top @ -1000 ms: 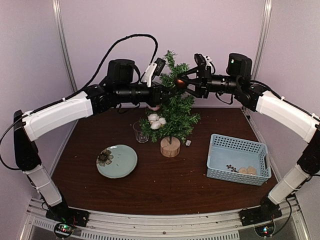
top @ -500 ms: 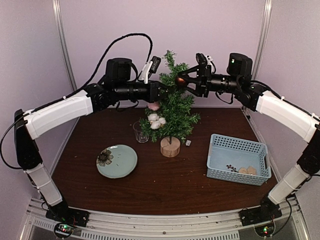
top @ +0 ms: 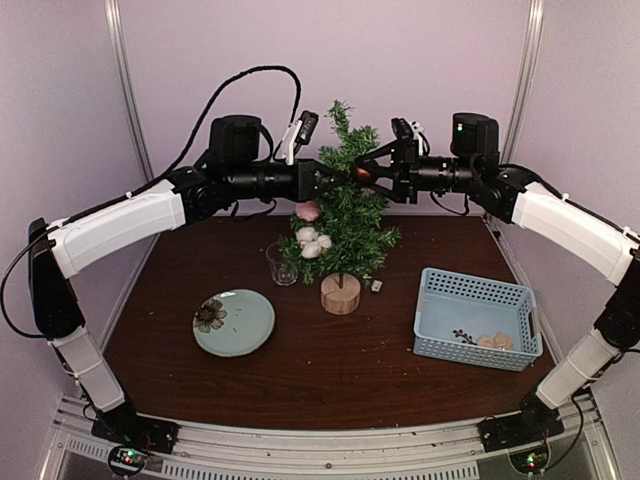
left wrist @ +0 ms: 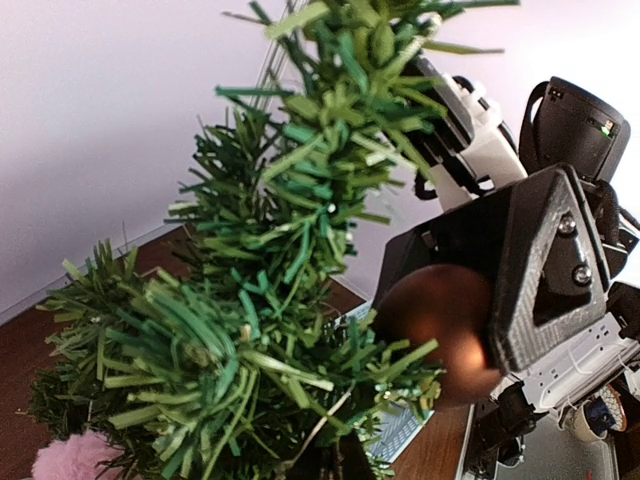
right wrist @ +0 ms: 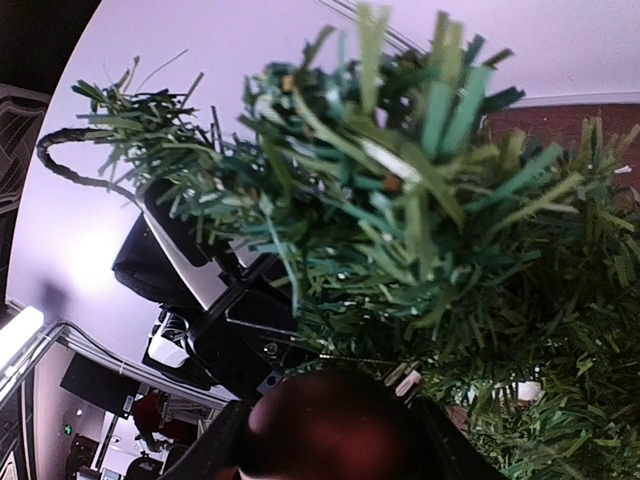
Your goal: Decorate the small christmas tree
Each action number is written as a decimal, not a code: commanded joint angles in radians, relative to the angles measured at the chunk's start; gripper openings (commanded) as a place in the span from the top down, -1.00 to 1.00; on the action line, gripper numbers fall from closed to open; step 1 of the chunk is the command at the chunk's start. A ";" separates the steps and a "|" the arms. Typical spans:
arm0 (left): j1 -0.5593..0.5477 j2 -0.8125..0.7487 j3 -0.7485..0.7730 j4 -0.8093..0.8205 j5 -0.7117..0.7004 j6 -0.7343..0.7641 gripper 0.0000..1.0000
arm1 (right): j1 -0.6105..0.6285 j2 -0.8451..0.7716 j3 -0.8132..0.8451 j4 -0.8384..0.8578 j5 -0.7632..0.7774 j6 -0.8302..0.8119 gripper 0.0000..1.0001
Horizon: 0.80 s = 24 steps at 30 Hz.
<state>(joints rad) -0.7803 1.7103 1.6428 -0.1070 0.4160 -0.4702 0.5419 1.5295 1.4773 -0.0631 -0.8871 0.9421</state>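
Jaws of the right gripper clamp a brown bauble among the upper branches of the small christmas tree, standing mid-way across the bench. Left gripper jaws are closed, seemingly empty. Releasing before a branch catches would drop the bauble.
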 commanded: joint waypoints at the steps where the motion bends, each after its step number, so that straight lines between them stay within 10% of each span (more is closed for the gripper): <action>1: 0.004 0.008 0.008 0.029 0.013 0.002 1.00 | -0.010 -0.043 -0.045 -0.025 0.041 -0.035 0.53; 24: 0.004 0.012 0.022 0.030 0.049 0.028 0.85 | -0.008 -0.077 -0.105 0.029 0.036 -0.056 0.14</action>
<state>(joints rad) -0.7803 1.7187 1.6440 -0.1070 0.4507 -0.4583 0.5392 1.4792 1.3823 -0.0326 -0.8734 0.9100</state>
